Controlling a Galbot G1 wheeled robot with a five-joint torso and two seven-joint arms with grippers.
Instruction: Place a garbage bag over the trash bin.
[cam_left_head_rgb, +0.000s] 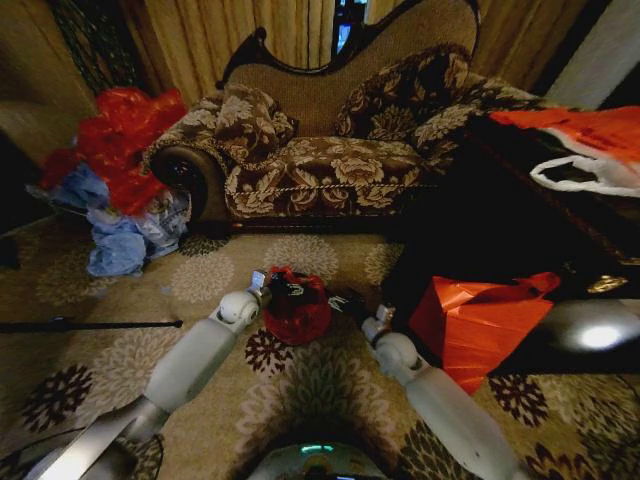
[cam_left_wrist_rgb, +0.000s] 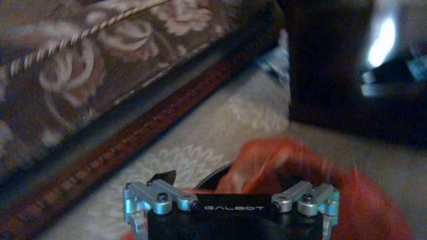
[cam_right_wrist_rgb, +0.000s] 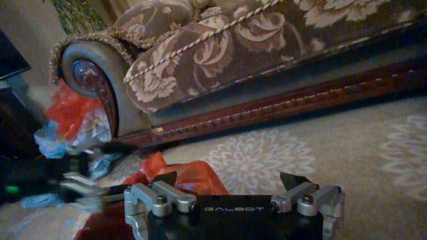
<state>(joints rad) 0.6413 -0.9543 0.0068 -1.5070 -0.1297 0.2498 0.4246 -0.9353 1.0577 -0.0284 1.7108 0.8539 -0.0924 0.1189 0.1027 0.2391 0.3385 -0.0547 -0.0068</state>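
A shiny, crinkled red garbage bag (cam_left_head_rgb: 297, 310) sits bunched on the carpet between my two arms. It covers the trash bin except for a dark curved edge (cam_left_wrist_rgb: 212, 181) in the left wrist view. My left gripper (cam_left_head_rgb: 265, 287) is over the middle of the bag's top. Its jaws are spread, and one black fingertip (cam_left_wrist_rgb: 162, 177) shows against the carpet and the other against red plastic (cam_left_wrist_rgb: 293, 165). My right gripper (cam_left_head_rgb: 347, 300) hovers just right of the bag, open and empty (cam_right_wrist_rgb: 229, 180), with the bag (cam_right_wrist_rgb: 183, 177) beside one finger.
A floral sofa (cam_left_head_rgb: 330, 160) stands close behind the bag. A heap of red and blue bags (cam_left_head_rgb: 120, 190) lies at its left end. A red-orange plastic sheet (cam_left_head_rgb: 480, 315) leans on dark furniture (cam_left_head_rgb: 520, 230) at the right. A black rod (cam_left_head_rgb: 90, 324) lies on the carpet at the left.
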